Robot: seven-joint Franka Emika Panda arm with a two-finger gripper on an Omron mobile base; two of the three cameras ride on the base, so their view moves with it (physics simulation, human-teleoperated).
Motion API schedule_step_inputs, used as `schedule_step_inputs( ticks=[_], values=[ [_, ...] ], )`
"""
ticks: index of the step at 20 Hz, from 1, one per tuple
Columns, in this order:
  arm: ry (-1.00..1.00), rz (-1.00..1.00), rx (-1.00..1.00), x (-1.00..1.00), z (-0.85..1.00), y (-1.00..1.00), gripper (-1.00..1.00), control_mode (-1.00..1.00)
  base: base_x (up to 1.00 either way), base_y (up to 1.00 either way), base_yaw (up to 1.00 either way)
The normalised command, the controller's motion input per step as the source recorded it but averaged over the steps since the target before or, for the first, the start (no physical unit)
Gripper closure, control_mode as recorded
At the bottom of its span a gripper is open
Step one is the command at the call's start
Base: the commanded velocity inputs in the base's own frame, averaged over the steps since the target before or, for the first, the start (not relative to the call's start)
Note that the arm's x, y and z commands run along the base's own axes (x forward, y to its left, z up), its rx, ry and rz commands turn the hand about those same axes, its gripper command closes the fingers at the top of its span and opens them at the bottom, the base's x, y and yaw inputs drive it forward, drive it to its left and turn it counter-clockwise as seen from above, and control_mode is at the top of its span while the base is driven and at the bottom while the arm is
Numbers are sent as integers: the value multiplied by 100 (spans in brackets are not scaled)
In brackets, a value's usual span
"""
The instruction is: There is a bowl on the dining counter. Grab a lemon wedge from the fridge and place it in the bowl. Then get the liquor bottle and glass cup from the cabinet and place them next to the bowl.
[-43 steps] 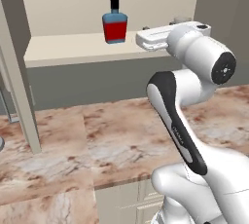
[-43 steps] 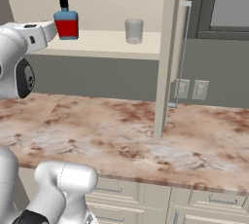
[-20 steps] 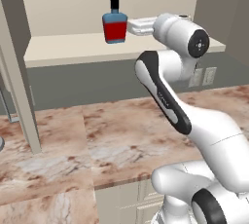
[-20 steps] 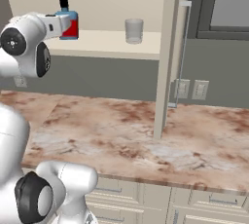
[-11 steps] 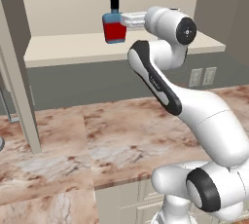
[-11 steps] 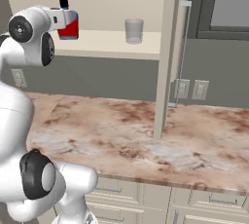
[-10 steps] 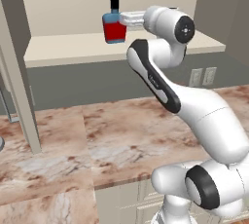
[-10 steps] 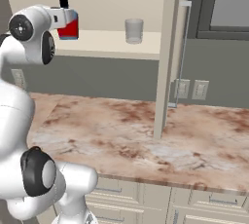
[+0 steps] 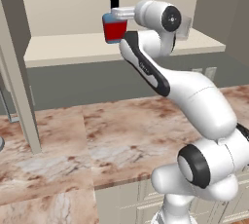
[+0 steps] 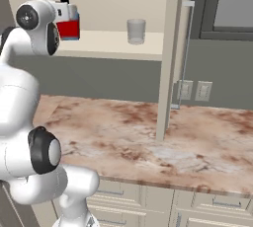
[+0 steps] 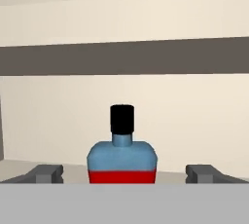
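The liquor bottle, red below, blue above with a black cap, stands upright on the open cabinet's shelf. My gripper is level with the bottle and open. The fingertips are still short of the bottle, which stands ahead of the gap between them. The glass cup, a short clear tumbler, stands on the same shelf to the bottle's right. The bowl, lemon wedge, fridge and dining counter are out of view.
A veined stone wall counter runs under the cabinet. The cabinet's open door with a long handle juts out to the right of the cup. A side panel stands at the left. Wall outlets sit below the shelf.
My arm has swung toward the shelf and the hand has moved in on the bottle, so the open fingers now point at it, not yet around it. Bottle and cup have stayed put.
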Motion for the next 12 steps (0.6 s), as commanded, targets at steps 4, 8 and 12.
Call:
schedule_step_inputs(
  ticks=[4, 8, 12],
  values=[
    [5, 0, 2, 43, 10, 12, -100, -100, 0, 0, 0],
    [5, 0, 1, 40, 11, 8, -100, -100, 0, 0, 0],
    [1, 0, 0, 35, 1, 1, -100, -100, 0, 0, 0]
  ],
)
